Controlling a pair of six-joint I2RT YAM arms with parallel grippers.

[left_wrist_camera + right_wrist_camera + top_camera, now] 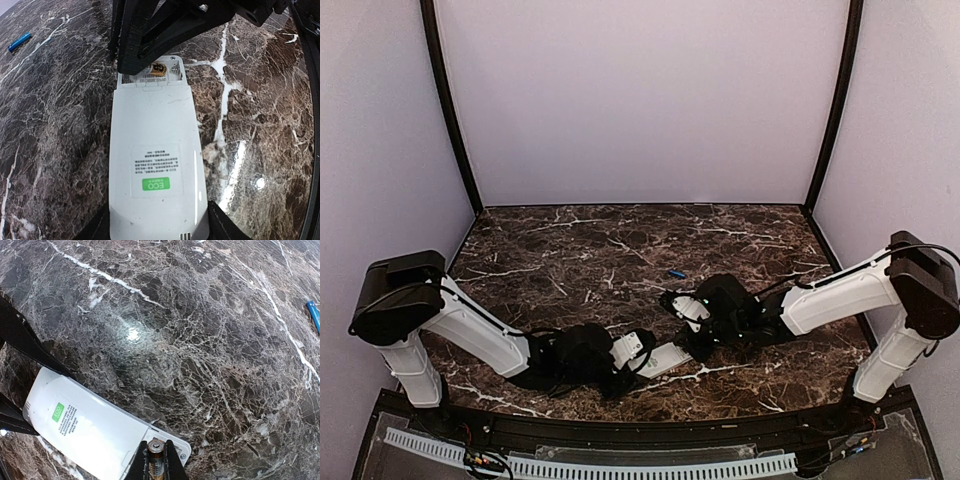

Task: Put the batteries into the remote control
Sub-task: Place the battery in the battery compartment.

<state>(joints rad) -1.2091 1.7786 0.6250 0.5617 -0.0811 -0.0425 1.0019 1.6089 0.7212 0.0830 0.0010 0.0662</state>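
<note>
The white remote control [155,165] lies back up on the marble, a green label on it, its battery bay [172,70] uncovered at the far end. My left gripper [159,222] is shut on the remote's near end, one finger on each long side. My right gripper [155,452] is shut on a battery [156,446] with a copper-coloured end, held at the open bay [172,449]. In the top view both grippers meet over the remote [665,357] at the table's near middle. A blue battery [675,272] lies loose farther back, also in the left wrist view [19,42].
The dark marble table [580,250] is walled by plain light panels on three sides. The blue battery [314,315] sits at the right edge of the right wrist view. Both arm bases stand at the near corners.
</note>
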